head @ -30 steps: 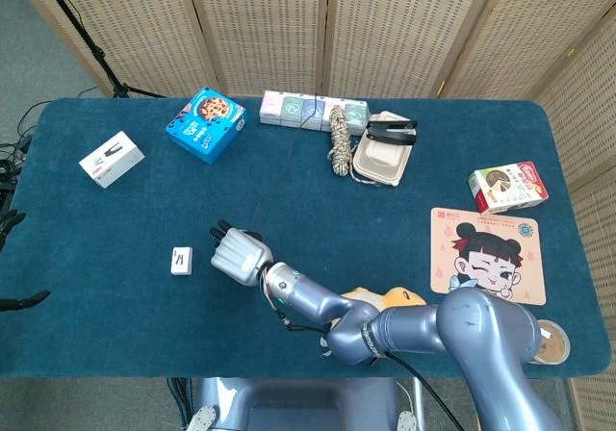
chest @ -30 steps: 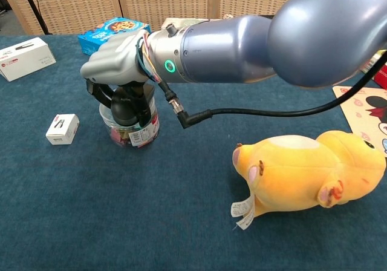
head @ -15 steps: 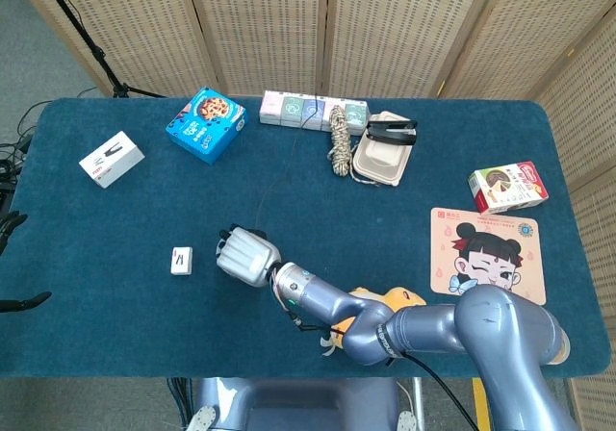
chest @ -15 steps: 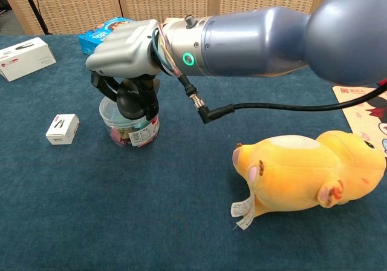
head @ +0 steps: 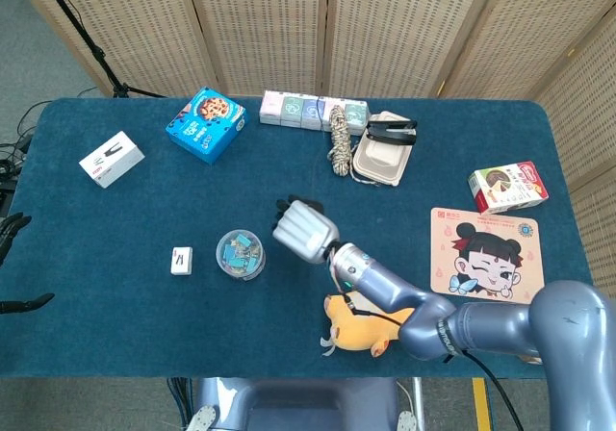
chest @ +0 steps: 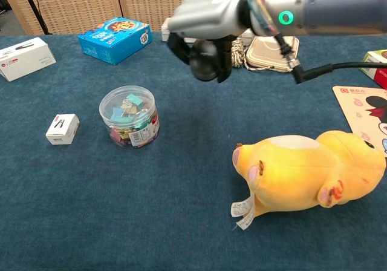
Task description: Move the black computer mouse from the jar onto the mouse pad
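Gripping the mouse [chest: 204,59] in curled fingers, the right hand [head: 304,229] hangs above the tabletop [head: 115,248], right of the jar [head: 240,255] and clear of it. By my reading the pickup is done; the carry across to the pad [head: 487,254], well off to the right, and the set-down remain. The left hand shows only at the far left edge of the head view.

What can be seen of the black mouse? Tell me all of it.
The black mouse is a rounded, dark, plastic-looking shape, mostly hidden by the right hand that grips it from above. It hangs in the air, clear of the table, to the right of the jar and touching only the fingers. Buttons and wheel cannot be made out.
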`<state>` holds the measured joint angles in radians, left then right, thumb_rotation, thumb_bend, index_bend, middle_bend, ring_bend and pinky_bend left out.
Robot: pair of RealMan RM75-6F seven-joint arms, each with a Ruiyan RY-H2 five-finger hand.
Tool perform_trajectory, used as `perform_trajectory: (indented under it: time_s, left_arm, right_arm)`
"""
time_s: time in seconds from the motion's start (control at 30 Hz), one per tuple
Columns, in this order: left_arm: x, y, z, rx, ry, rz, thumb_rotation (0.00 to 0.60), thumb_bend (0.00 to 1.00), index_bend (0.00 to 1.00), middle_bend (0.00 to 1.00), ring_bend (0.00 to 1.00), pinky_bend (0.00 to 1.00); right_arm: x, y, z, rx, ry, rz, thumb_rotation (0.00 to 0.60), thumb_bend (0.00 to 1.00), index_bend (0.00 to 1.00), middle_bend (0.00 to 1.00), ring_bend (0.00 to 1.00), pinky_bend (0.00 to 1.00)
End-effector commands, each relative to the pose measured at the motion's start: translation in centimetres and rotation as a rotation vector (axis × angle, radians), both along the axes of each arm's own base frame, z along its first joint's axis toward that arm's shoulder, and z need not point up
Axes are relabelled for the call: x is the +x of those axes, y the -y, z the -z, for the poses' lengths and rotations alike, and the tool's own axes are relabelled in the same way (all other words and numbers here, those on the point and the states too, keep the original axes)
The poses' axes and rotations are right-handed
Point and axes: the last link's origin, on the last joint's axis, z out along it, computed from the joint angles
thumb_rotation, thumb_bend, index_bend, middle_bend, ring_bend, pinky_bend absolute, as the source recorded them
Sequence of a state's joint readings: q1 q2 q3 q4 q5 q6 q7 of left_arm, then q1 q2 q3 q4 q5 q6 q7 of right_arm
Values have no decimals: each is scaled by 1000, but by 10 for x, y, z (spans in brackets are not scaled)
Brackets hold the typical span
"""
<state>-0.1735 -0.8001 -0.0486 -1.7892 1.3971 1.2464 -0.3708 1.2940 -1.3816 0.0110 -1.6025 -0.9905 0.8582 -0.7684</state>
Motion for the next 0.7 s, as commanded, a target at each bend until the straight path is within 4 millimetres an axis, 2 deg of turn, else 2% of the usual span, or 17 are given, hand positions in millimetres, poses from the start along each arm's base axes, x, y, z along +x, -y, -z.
perform_trajectory:
  time_s: [0.03, 0.17, 0.23, 0.3, 0.43, 0.5, 0.63, 0.7]
  left_arm:
    - [1, 0, 4, -4, -8, -2, 600, 0, 0, 0, 0, 0]
    - [3, -1, 7, -8, -20, -4, 600, 0, 0, 0, 0, 0]
    - [4, -2, 9, -12, -30, -5, 600, 0, 0, 0, 0, 0]
    - [4, -3, 11, -16, -38, -7, 600, 0, 0, 0, 0, 0]
    - [5, -5, 11, -11, -40, -12, 600, 0, 0, 0, 0, 0]
    - [6, -5, 12, -8, -40, -14, 600, 0, 0, 0, 0, 0]
    - [6, -4, 14, -16, -50, -15, 600, 0, 0, 0, 0, 0]
    - [6, -4, 15, -18, -52, -17, 600, 0, 0, 0, 0, 0]
  right_arm:
    - [-44, 8, -27, -66, -54, 71, 600, 290, 654, 431, 233, 335]
    - [-80, 13, -50, -110, -87, 126, 600, 294, 653, 430, 233, 336]
    - [-107, 14, -66, -143, -113, 165, 600, 297, 652, 430, 233, 336]
    - [-122, 13, -75, -157, -123, 185, 600, 299, 652, 429, 233, 336]
    - [-164, 6, -97, -184, -166, 250, 600, 301, 652, 429, 233, 336]
    - [-176, 2, -104, -188, -183, 264, 600, 301, 652, 429, 233, 336]
    - [-219, -10, -119, -196, -255, 325, 600, 301, 652, 429, 233, 336]
    - [-232, -14, -124, -198, -273, 340, 600, 301, 651, 429, 233, 336]
